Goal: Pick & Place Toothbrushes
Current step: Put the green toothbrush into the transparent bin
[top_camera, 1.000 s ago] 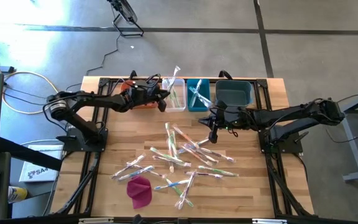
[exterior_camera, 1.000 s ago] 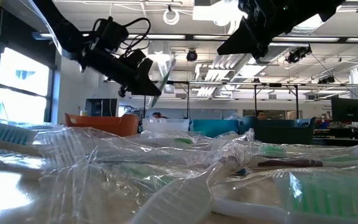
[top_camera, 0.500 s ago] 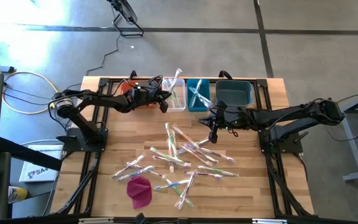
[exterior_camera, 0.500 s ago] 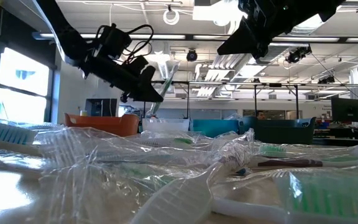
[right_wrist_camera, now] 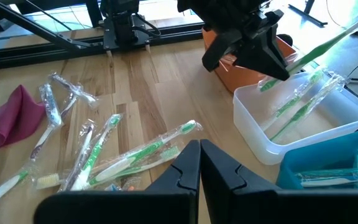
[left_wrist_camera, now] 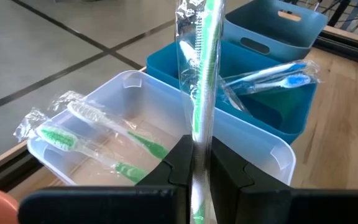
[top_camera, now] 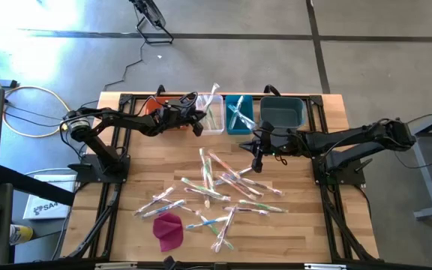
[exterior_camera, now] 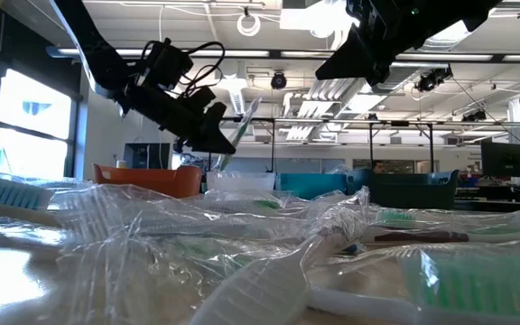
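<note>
Toothbrush (left_wrist_camera: 204,93), green, clamped in left tool (left_wrist_camera: 199,163) over clear bin (left_wrist_camera: 73,168); right tool (right_wrist_camera: 199,163) together.

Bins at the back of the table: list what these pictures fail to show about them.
- Orange bin: in the high view the left gripper and its arm cover it; contents unseen.
- Clear bin: in the left wrist view the held green toothbrush and the dark fingers hide its near side.
</note>
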Motion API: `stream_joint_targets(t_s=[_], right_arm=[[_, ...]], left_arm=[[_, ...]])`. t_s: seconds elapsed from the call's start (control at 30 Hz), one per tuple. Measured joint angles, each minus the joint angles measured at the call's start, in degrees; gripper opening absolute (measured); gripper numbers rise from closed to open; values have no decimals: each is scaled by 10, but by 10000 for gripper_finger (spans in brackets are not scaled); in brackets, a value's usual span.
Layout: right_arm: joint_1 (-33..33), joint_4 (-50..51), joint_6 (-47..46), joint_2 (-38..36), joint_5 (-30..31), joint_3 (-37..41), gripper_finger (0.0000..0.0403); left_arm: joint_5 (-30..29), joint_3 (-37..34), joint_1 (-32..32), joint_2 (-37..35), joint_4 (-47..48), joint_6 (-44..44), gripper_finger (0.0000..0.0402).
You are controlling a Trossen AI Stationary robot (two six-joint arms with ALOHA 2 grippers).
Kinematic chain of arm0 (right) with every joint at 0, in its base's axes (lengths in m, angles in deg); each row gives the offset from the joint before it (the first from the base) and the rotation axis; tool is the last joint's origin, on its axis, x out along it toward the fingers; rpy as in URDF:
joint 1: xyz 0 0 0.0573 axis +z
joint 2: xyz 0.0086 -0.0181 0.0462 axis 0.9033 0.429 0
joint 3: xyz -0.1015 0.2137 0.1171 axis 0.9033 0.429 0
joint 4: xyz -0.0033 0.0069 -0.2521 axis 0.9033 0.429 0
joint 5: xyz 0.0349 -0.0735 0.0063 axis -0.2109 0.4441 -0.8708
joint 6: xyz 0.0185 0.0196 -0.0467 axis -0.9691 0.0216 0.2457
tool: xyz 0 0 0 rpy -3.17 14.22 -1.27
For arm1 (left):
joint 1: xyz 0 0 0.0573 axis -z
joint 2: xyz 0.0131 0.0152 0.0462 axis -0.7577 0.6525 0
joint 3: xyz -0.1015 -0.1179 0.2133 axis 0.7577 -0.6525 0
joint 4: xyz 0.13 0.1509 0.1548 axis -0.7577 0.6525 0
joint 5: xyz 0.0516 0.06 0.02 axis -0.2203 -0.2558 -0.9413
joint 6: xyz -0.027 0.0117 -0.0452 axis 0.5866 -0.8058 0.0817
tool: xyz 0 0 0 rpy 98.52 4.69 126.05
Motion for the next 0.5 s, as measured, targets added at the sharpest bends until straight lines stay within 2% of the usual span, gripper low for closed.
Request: stream_joint_targets(t_s=[0.5], right_arm=[[0,0,0,0,0,0,4]], left_arm=[[-4,0,0,0,17,0,26]])
